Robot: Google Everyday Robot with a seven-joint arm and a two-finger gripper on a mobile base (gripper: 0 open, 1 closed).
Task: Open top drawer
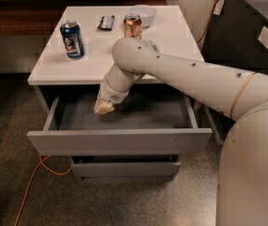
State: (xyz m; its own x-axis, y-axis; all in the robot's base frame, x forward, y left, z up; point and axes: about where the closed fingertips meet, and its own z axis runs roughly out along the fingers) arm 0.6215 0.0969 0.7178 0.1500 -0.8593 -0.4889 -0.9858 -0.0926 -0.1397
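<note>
speckled dark floor [6,126] all round, dim room, a white-topped grey cabinet in the middle. gripper [104,107] hangs with its tan tip pointing down inside the top drawer [124,141], left of middle and close under the front edge of the cabinet top [171,41]. jaw state: cannot tell from this angle. cannot tell either whether the tip touches the drawer's bottom. the wrist just above it is white and ribbed, bending up to a rounded joint that overlaps the front edge of the top. from there the arm [199,81] runs right and down, thick and white with small dark dots and a thin tan ring, to the robot's body [251,173] filling the lower right corner. top drawer stands pulled well out toward the camera, its plain grey front lowest and nearest, both side walls and the grey inside showing. below it, a smaller grey drawer front [124,168] sits further back. on the top: blue can [72,39] upright near the left edge, copper can [132,26] upright toward the back middle, white bowl [142,14] just behind the copper can, a small dark flat object [106,22] between the two cans, nearer the back. orange cable [30,187] curls over the floor from under the cabinet's left side to the lower edge. dark cabinet [251,27] stands at the right, beyond the arm.
</note>
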